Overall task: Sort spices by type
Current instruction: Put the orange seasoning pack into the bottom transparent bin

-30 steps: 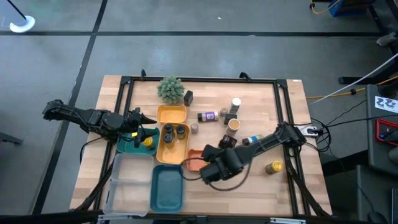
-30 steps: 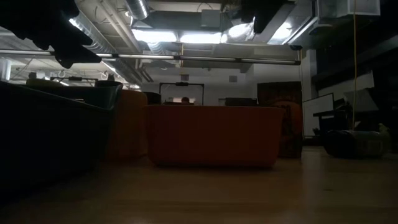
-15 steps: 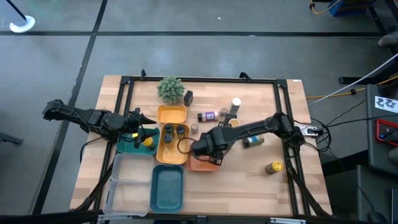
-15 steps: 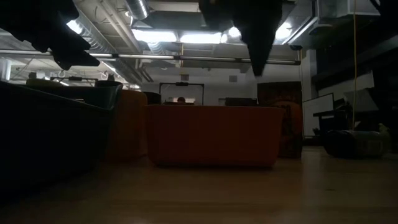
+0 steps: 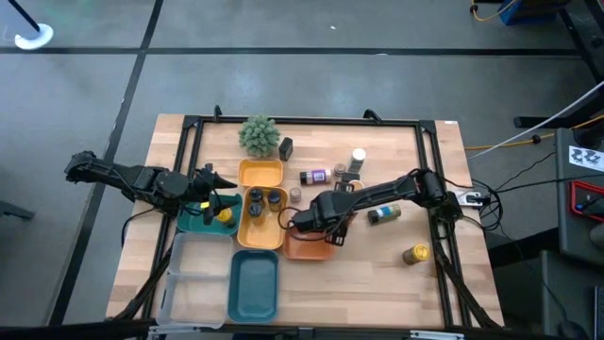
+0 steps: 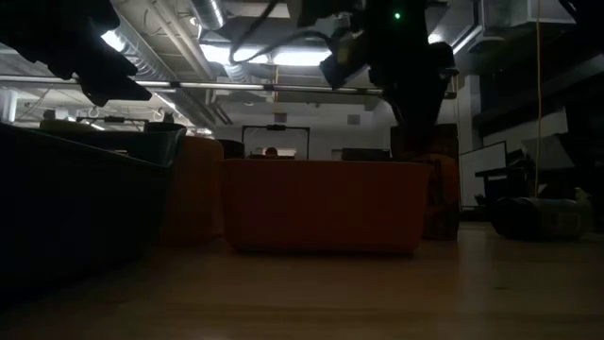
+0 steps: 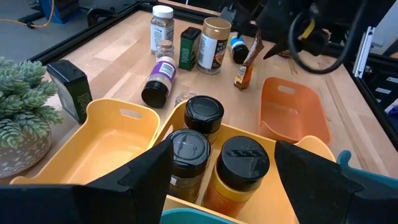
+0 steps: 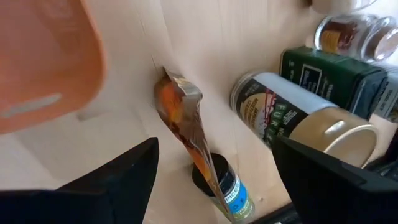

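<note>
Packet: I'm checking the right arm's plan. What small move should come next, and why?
Probably ease the right gripper toward the packet and close on it. Its fingers are open, empty and lined up either side of the packet, which is on the table beside the orange tray. The left gripper waits over the green tray.

Past your right gripper's point(image 8: 214, 180) two dark, spread fingers point(image 8: 106, 177) you see a brown packet point(image 8: 183, 127) standing on the pale wooden desk point(image 8: 205, 43). An orange tray point(image 8: 43, 59) sits near it. A blue-labelled bottle point(image 8: 227, 190) lies just behind the packet. Close by are a gold-capped jar point(image 8: 298, 118), a dark green tin point(image 8: 336, 78) and a clear glass jar point(image 8: 351, 34).
</note>
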Controlling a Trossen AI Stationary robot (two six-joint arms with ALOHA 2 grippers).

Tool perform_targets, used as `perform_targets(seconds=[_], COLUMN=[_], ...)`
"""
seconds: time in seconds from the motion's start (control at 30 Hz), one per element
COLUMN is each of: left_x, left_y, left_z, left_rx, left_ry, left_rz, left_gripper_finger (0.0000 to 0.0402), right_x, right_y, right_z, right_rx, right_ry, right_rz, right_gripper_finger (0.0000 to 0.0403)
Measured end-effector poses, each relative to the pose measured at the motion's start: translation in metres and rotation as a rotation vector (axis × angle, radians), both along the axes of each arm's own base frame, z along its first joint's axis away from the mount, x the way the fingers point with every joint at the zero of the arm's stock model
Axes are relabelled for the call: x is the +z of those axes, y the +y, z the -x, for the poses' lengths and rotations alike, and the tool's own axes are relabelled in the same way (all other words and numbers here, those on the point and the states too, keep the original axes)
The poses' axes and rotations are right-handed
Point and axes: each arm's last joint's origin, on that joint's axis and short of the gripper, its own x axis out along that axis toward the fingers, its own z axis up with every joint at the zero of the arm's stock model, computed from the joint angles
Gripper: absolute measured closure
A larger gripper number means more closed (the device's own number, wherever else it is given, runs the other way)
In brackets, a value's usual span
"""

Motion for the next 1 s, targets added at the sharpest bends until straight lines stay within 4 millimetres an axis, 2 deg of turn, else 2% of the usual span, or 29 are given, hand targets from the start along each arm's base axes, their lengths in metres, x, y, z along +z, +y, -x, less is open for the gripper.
perform_targets(seconds=[0.2,0.3,0.47,0.83,0.9,1.0], left_x=[0.000,0.000,0.000,0.000,0.000,0.000], left_y=[0.000,0.000,0.000,0.000,0.000,0.000], left_z=[0.000,0.000,0.000,0.000,0.000,0.000], left_rx=[0.000,0.000,0.004,0.004,0.004,0.003], left_ry=[0.000,-0.001,-0.002,-0.005,-0.005,-0.005], left_rz=[0.000,0.001,0.011,0.011,0.011,0.008], left_gripper_finger=[0.0139,0.0139,0.0139,0.0139,0.0139,0.0139], right_x=[-0.020,-0.030,-0.040,-0.042,-0.042,-0.042], right_y=[-0.002,-0.002,-0.001,-0.001,-0.001,0.000], right_z=[0.009,0.012,0.014,0.011,0.011,0.011], right_rx=[-0.002,-0.006,-0.019,-0.016,-0.015,-0.018], right_ry=[0.086,0.098,0.104,0.069,0.069,0.070], right_rz=[0.017,0.009,-0.029,-0.040,-0.040,-0.048], right_gripper_finger=[0.0092,0.0107,0.0174,0.0373,0.0390,0.0380])
